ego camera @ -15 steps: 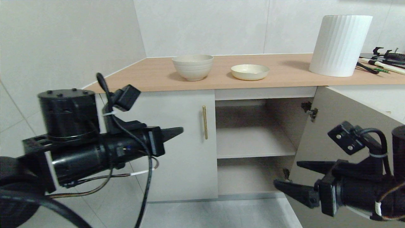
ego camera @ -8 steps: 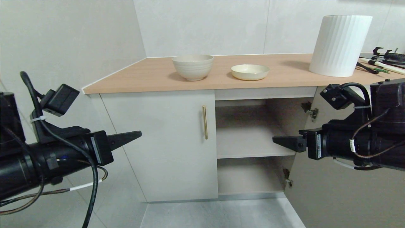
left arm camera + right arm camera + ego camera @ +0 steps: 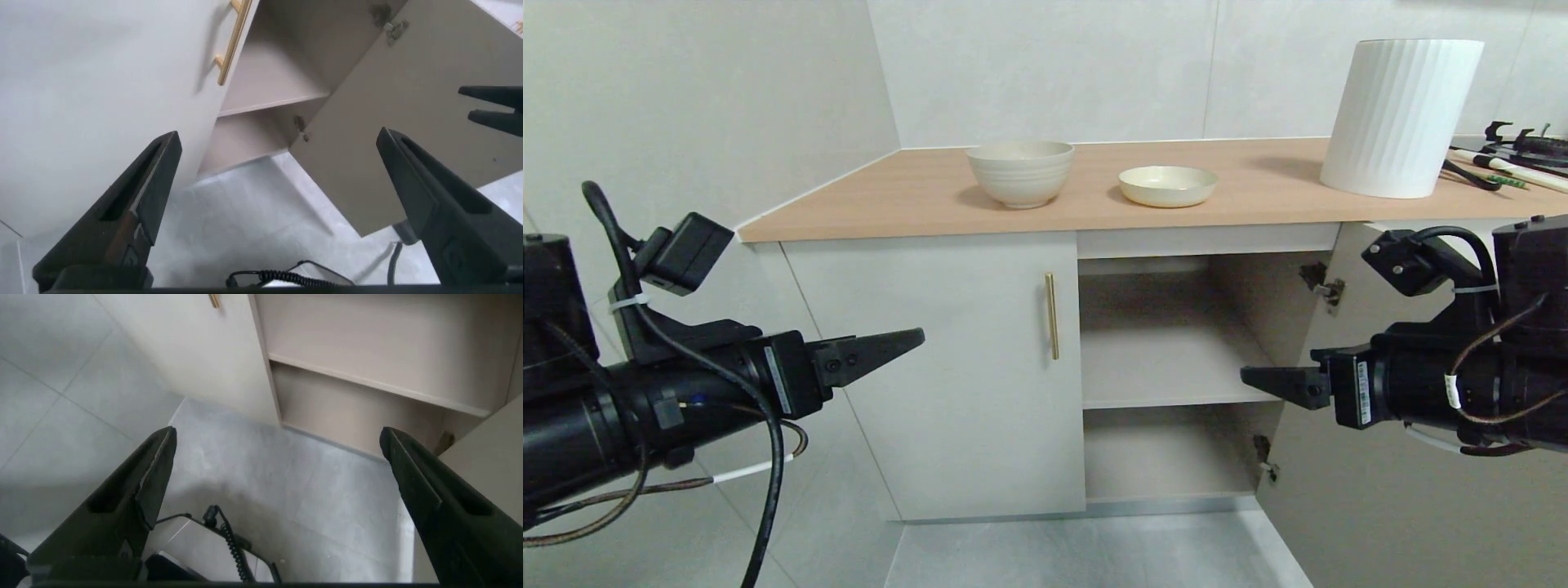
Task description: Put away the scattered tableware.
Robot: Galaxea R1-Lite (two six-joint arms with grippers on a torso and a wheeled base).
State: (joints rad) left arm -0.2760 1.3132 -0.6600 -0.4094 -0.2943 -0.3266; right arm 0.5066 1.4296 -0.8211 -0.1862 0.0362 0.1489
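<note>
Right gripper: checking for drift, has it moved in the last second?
Yes. The right gripper has risen, from level with the lower compartment to level with the cabinet shelf.

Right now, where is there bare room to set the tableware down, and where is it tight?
Both cabinet shelves are bare: upper shelf and lower shelf, between closed door and open door. The countertop is free left of the bowl and between dish and white cylinder. Crowded beyond the cylinder, where tools lie.
</note>
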